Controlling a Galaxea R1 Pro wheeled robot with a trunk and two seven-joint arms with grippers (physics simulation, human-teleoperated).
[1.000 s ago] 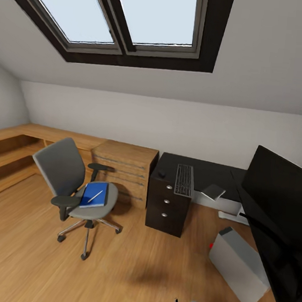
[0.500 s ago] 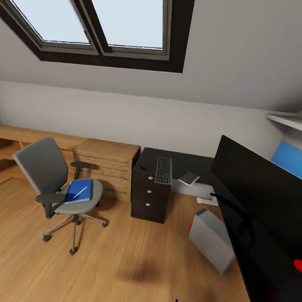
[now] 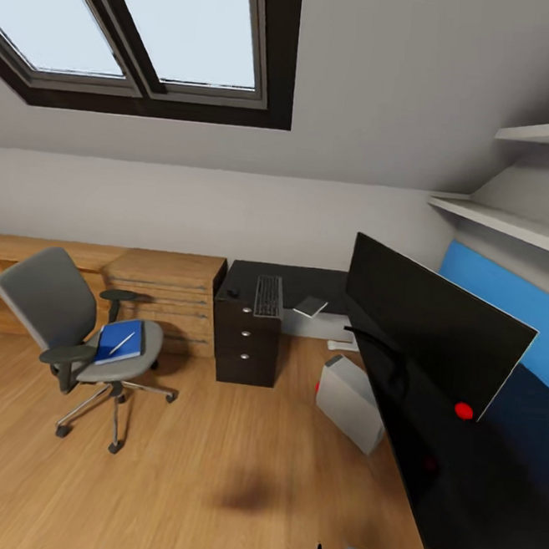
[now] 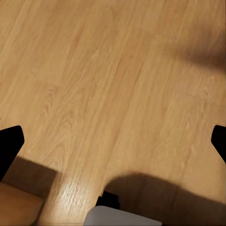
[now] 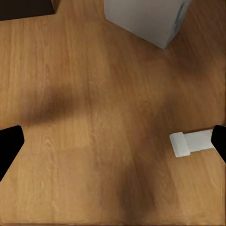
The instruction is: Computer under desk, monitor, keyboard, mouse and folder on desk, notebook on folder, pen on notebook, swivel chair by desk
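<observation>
1. Currently my left gripper (image 4: 113,141) and right gripper (image 5: 113,141) hang spread apart, empty, over floor (image 3: 230,472).
2. Folder (image 3: 119,341), probably with pen (image 3: 122,343) on it, lies on swivel chair (image 3: 60,321).
3. Keyboard (image 3: 267,296), mouse (image 3: 232,293), notebook (image 3: 309,306), monitor (image 3: 425,323) on desk (image 3: 295,281); computer (image 3: 348,402) on floor beside it.

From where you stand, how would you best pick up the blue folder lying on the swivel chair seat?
Probably by the front edge of the folder, coming from the open front of the swivel chair. It lies flat on the seat with the backrest and armrests around the other sides. The pen rests on top, so lift level or remove it first.
</observation>
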